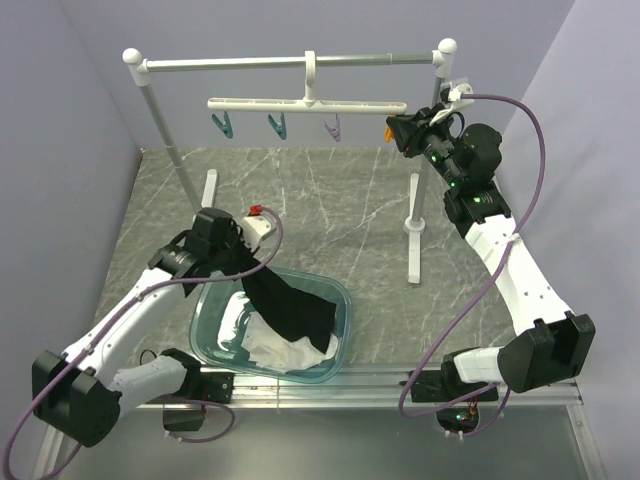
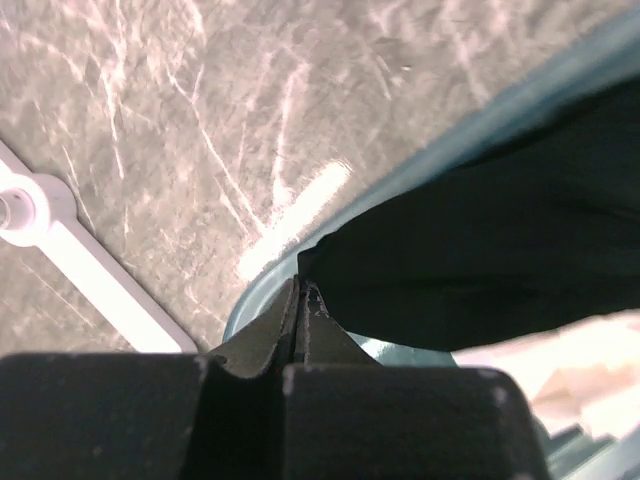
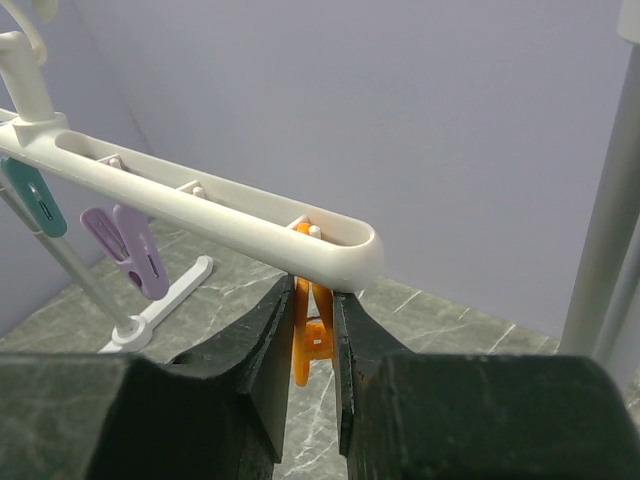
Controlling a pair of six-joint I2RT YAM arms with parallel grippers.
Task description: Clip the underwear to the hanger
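The left fingers (image 2: 270, 335) are clenched on one corner of the underwear (image 1: 288, 300). The black fabric trails from that pinch down into the teal basin (image 1: 343, 300), over the white cloth (image 1: 290, 352) lying there. The basin sits by the near edge of the worktop (image 1: 330, 200), left of middle.

The right fingers (image 3: 255, 350) are closed on the orange peg (image 3: 310, 335), one pad on each side. The peg is under the right end of the hanger (image 1: 305, 103), which hangs by its hook from the rack (image 1: 290, 62) over the far edge, with that end nearest the far right corner. Whether the peg's mouth is already open cannot be told.

Judged step: bring the garment up to the held peg. Most of the task looks undone, since the fabric and the hanger are well apart.

- Lift straight up first, so the tail clears the basin rim and does not drag the white cloth along
- Carry it toward the far right corner and come at the peg from below
- Offer the bare hem just beside the pinch, a single layer if possible, because a bunched fold may slip out
- The right fingers should squeeze the peg's upper arms fully and keep the bar level, as the hanger probably swings on its hook
- Ease the squeeze only once fabric sits deep in the mouth, and release the left fingers after the peg bites
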